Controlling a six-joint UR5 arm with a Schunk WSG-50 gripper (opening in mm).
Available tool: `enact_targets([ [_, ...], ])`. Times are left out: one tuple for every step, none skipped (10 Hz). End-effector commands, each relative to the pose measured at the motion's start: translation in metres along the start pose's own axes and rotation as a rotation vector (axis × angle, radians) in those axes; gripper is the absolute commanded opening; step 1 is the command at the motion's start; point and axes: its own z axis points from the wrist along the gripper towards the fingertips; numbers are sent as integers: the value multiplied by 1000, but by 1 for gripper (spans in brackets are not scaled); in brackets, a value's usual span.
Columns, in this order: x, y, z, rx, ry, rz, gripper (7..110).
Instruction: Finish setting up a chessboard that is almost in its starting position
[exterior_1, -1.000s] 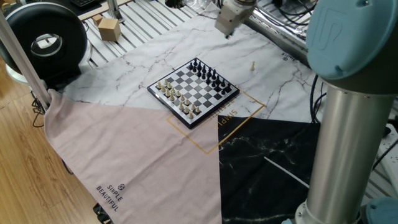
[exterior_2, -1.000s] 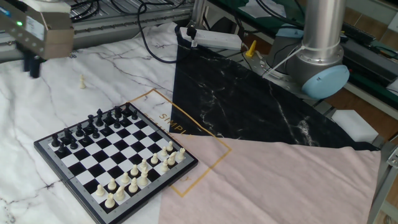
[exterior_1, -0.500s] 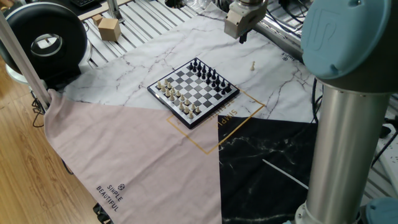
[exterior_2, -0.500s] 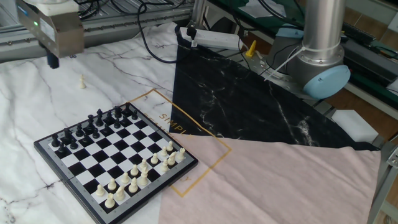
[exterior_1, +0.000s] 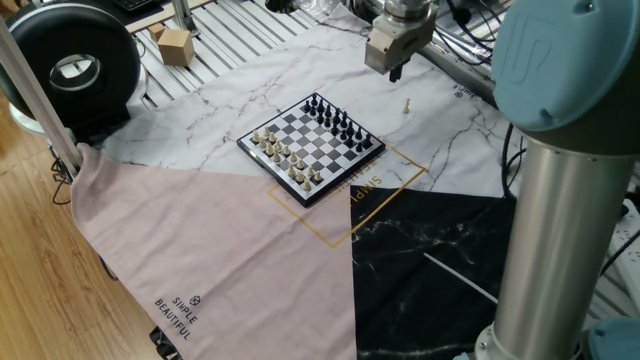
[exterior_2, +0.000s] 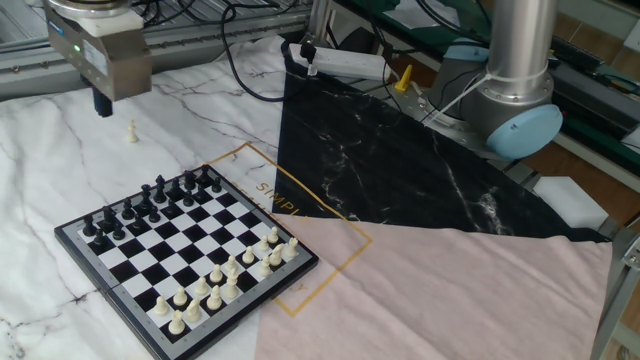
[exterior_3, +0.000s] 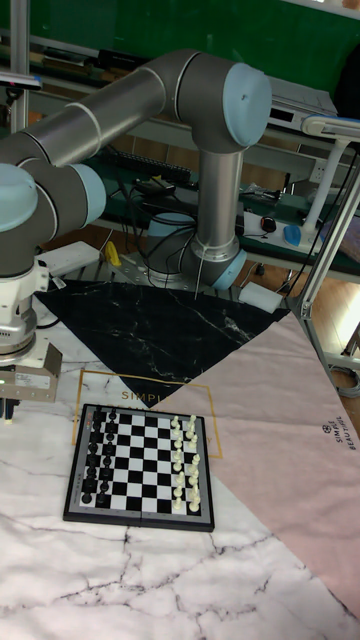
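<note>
above lone cream king (exterior_2: 132, 131), off chessboard (exterior_2: 185, 258): end effector (exterior_2: 103, 103) empty, opening unclear.

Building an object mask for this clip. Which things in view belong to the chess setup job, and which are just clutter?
Job:
- chessboard with black and cream pieces
- stray cream piece standing off the board on the marble mat
- gripper, above that piece

Clutter:
- cardboard box
- black round device
- cables
- yellow object
</note>
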Motion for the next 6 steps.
enact_targets([
  [4,0,5,-18,-37,-25,22],
  [4,-1,5,-11,-38,-28,22],
  [7,-1,5,-13,-24,-25,22],
  [12,1,7,-23,1,-19,22],
  [16,6,14,-41,22,-8,22],
  [15,5,24,-37,27,-8,7],
])
